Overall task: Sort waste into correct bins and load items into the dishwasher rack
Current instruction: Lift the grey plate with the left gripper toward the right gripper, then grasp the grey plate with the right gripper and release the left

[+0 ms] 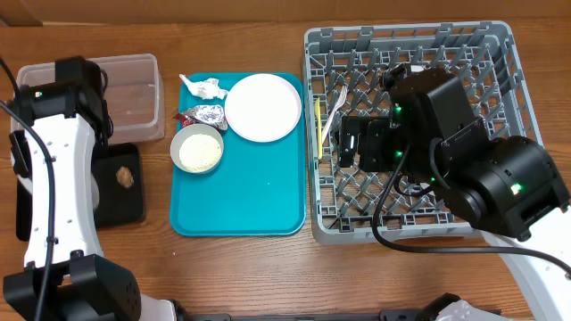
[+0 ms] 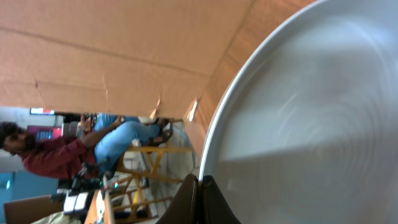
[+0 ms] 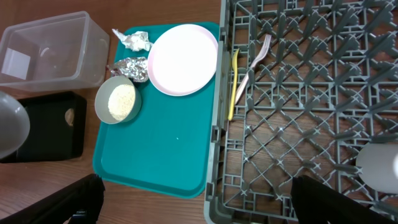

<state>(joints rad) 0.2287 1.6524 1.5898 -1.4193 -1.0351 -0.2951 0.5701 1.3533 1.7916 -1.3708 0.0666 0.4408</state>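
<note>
Clamping a pale plate [image 2: 311, 112] by its rim in the closed left gripper [image 2: 200, 190]. Hovering the right gripper [image 3: 196, 199], jaws spread wide and empty, over the dishwasher rack [image 3: 298, 124], yellow spoon [image 3: 233, 84] and white fork [image 3: 252, 71] lying inside.

The overhead camera looks straight down on the whole table [image 1: 268, 267]. The right wrist camera also faces down from high up, sharing the dishwasher rack [image 1: 410, 31] and teal tray [image 1: 236, 192]. The left wrist camera, turned sideways, sits close against a pale plate [image 2: 311, 124], facing a cardboard wall [image 2: 124, 50].
</note>
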